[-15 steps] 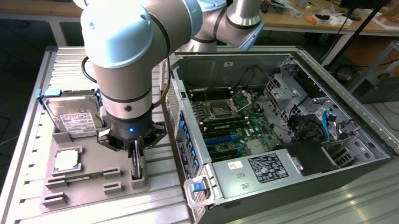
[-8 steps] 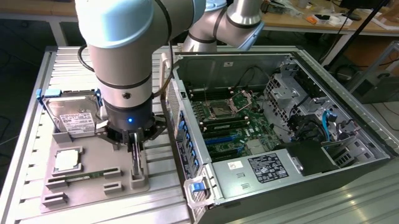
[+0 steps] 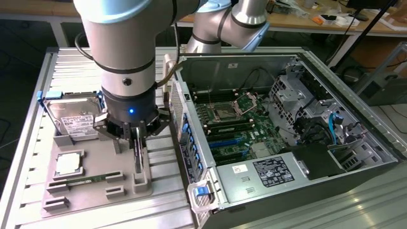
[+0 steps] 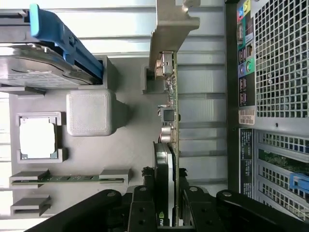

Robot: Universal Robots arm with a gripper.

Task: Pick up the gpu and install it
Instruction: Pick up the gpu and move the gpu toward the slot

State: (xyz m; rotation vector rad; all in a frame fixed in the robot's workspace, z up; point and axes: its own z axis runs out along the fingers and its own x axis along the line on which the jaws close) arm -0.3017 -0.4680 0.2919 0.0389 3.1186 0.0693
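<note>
The gpu [image 3: 138, 160] is a thin dark card held on edge just above its slot in the grey holder tray [image 3: 95, 191], at the tray's side nearest the computer case. My gripper [image 3: 135, 138] hangs straight down over it. In the wrist view the gpu [image 4: 169, 121] runs away from the gripper [image 4: 166, 191], its silver bracket [image 4: 170, 29] at the far end. The black fingers [image 4: 145, 193] press against both faces of the card near its fan end, so the gripper is shut on it. The card's lower edge already looks lifted out of the holder.
On the same tray lie a silver hard drive with blue rails [image 3: 76, 117], a processor [image 3: 68, 163] and a green memory stick [image 3: 83, 181]. The open computer case [image 3: 305, 95] lies at the exterior view's right, motherboard [image 3: 235, 129] exposed, its rear panel [image 4: 275, 72] close beside the card.
</note>
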